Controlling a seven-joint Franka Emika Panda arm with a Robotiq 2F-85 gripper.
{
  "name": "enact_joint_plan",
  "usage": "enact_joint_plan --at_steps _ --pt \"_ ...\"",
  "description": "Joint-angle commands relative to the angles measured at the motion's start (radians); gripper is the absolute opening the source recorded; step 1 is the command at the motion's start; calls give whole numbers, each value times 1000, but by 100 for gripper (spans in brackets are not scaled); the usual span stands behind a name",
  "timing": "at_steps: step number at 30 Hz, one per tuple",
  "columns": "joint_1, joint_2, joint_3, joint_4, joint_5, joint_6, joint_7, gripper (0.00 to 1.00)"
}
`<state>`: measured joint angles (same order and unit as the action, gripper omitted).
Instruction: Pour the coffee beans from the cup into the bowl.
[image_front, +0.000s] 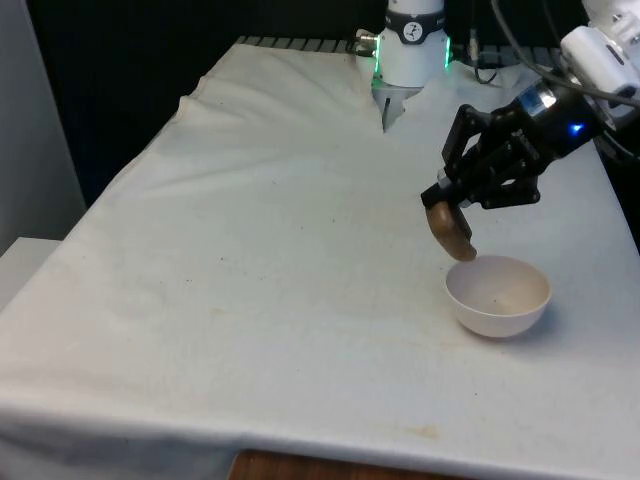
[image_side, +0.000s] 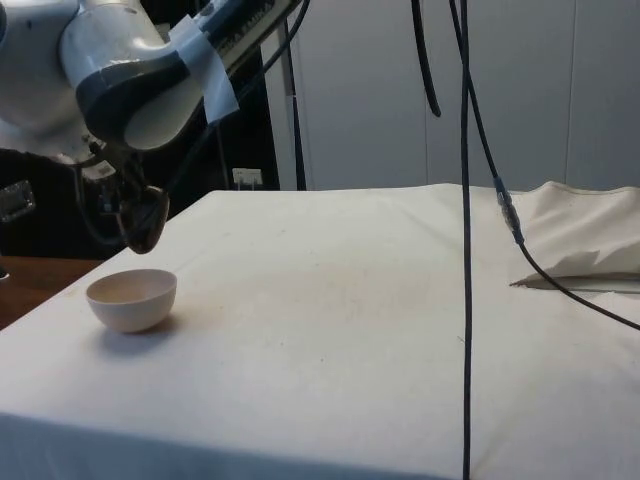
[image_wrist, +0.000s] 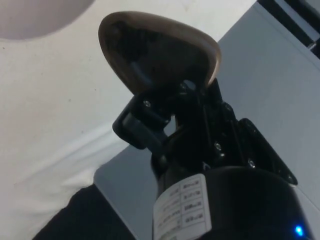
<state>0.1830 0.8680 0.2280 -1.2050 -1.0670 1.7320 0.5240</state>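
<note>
We see the gripper (image_front: 455, 205) hanging over the table (image_front: 250, 260) near its edge on the front view's right, clamped on a brown cup (image_front: 450, 232). The fingers (image_wrist: 145, 125) are closed on the cup's wall, one inside and one outside as far as the wrist view lets us judge. The cup is tipped steeply, its mouth turned downward toward the bowl (image_front: 498, 294), and its lower rim sits just above the bowl's rim on the side nearer the table's middle; we cannot tell whether the two touch.

In the side view the cup (image_side: 145, 218) hangs tilted above the bowl (image_side: 132, 298), slightly toward the robot's end of it, with a small gap visible between them. The bowl is white, stands upright on the white cloth close to the table's near corner on the front view's right, and its inside looks pale with a faint brownish tint at the bottom; we cannot make out separate beans there. In the wrist view the cup (image_wrist: 160, 50) shows its dark interior, and we cannot tell whether beans are in it.
</note>
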Motion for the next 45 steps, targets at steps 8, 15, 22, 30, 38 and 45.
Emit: enact_joint_plan --at_steps 8,15,22,30,38,45 --pt "14 25 20 12 -56 -54 27 2" --pt "19 41 42 15 -107 -90 50 2" --pt "15 51 68 12 -158 -105 68 2" --pt "30 100 89 68 -218 -158 64 2" --pt "34 123 107 91 -274 -185 61 2" --pt "36 125 117 85 -317 -214 60 2"
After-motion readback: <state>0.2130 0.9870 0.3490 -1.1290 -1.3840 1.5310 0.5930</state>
